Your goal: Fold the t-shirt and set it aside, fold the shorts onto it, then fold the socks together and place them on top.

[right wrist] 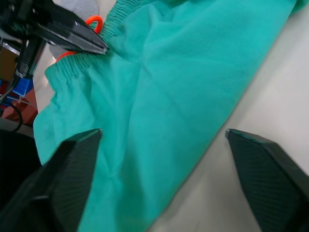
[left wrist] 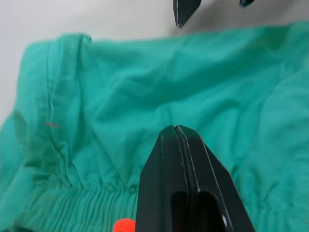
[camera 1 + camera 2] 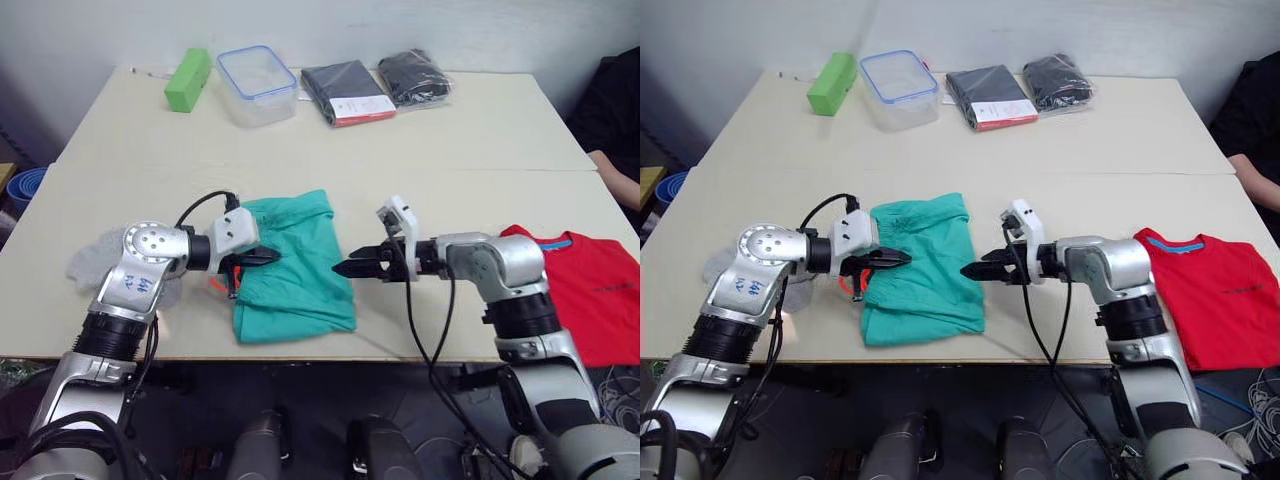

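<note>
The teal-green shorts lie folded at the table's front middle, their gathered waistband and orange drawstring on the left. My left gripper is shut, its tip resting at the waistband with no cloth seen between the fingers. My right gripper is open and hovers just off the shorts' right edge, pointing left at them. The red t-shirt lies flat at the front right beyond my right arm. A bit of the grey socks shows under my left arm at the front left.
At the table's back stand a green block, a clear tub with a blue rim and two dark packaged garments. A person's arm rests at the right edge. A seam crosses the table.
</note>
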Controlling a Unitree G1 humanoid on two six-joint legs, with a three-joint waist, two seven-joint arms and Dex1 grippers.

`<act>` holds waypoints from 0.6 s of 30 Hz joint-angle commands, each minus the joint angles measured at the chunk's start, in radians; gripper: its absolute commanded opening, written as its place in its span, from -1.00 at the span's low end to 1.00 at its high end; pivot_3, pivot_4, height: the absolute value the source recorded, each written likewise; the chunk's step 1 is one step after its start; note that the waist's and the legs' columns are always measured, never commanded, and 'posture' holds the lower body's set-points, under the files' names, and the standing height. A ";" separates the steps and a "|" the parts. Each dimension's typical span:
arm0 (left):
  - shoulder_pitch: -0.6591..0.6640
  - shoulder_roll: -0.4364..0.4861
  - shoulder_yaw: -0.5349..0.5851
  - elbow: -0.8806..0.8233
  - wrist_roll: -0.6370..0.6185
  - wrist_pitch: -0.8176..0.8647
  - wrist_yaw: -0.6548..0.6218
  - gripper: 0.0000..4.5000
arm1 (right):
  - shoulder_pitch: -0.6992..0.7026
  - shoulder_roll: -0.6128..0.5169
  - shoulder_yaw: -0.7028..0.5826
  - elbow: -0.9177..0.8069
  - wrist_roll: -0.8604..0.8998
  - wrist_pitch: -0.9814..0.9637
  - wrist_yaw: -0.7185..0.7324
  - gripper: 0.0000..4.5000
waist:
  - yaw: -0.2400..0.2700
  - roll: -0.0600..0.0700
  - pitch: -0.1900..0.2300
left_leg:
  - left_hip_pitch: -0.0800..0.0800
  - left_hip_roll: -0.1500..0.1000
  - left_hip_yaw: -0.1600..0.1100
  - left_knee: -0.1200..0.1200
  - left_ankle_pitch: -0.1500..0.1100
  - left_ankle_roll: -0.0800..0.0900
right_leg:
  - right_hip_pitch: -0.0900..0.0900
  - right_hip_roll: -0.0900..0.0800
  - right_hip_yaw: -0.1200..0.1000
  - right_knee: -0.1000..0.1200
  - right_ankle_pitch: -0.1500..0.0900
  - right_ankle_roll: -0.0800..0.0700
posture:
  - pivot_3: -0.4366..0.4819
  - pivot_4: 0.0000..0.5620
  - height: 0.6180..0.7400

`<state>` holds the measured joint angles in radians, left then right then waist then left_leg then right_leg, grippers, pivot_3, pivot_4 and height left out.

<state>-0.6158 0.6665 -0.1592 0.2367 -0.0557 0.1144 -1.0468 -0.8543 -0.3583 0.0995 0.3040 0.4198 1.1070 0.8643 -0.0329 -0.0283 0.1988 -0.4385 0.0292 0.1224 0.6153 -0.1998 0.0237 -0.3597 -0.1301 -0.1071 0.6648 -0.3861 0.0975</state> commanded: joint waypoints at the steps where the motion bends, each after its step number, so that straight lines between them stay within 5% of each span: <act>1: 0.021 0.001 -0.009 0.025 0.040 -0.063 0.029 -1.00 | -0.061 0.057 -0.007 0.158 -0.045 -0.025 -0.086 0.98 | -0.006 0.000 0.000 | 0.002 0.000 0.001 0.000 0.000 0.000 | 0.001 0.000 0.000 0.000 0.000 0.000 | -0.05 -0.47 1.00; 11: 0.043 0.008 0.005 0.009 0.032 -0.058 0.037 -1.00 | -0.105 0.246 -0.032 0.248 -0.018 -0.018 -0.131 0.98 | -0.028 0.000 -0.001 | 0.004 0.001 0.000 -0.001 0.000 -0.002 | -0.001 -0.001 0.002 0.009 0.000 0.000 | -0.05 -0.47 1.00; 14: 0.046 0.011 0.009 0.005 0.029 -0.056 0.038 -1.00 | -0.090 0.267 -0.057 0.243 -0.007 -0.005 -0.148 0.74 | -0.028 0.000 -0.001 | 0.006 0.001 0.000 -0.002 0.000 -0.003 | 0.000 -0.001 0.002 0.010 0.000 0.000 | -0.05 -0.47 1.00; 18: 0.056 0.012 0.027 0.001 0.010 -0.046 0.037 -1.00 | -0.068 0.272 -0.100 0.206 0.011 0.013 -0.175 0.14 | -0.028 0.000 -0.001 | 0.006 0.001 0.000 -0.003 0.000 -0.003 | -0.001 -0.001 0.003 0.010 0.000 0.000 | -0.05 -0.47 1.00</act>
<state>-0.5707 0.6666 -0.1611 0.2533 -0.0324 0.0668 -1.0173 -0.9454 -0.1033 0.0007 0.5165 0.4092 1.0814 0.6977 -0.0607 -0.0283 0.1977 -0.4330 0.0307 0.1219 0.6123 -0.2002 0.0206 -0.3603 -0.1308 -0.1039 0.6745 -0.3861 0.0973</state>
